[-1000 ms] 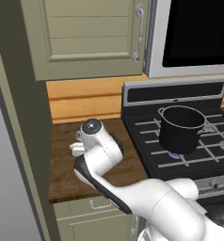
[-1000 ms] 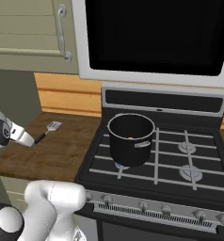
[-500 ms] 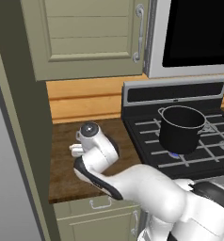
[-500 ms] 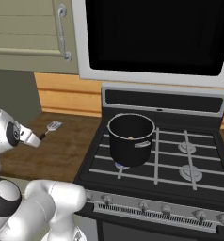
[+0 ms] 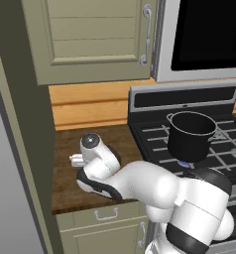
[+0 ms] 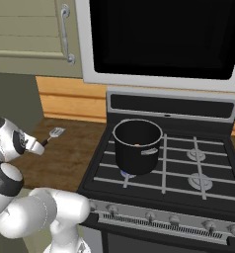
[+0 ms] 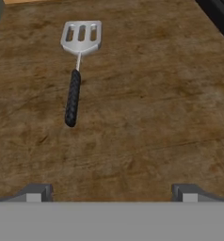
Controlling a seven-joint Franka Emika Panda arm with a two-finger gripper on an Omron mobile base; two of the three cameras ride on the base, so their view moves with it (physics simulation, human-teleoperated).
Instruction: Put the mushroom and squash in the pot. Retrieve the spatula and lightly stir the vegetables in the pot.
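Since the slotted silver-headed spatula with the thin black handle lies flat on the brown wooden counter, left of the stove, I'd come straight down over the handle's middle. Gripper is wide open, holding nothing. Count: 1 spatula, 1 big black pot on the burner.

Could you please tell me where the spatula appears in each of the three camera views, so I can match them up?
Left base view: I cannot make it out; the arm covers that part of the counter.
Right base view: the spatula lies at the left, on the wooden counter, beside the arm.
Hand view: the spatula is upper left, head away from the camera.
Shared landmark: the wooden counter.
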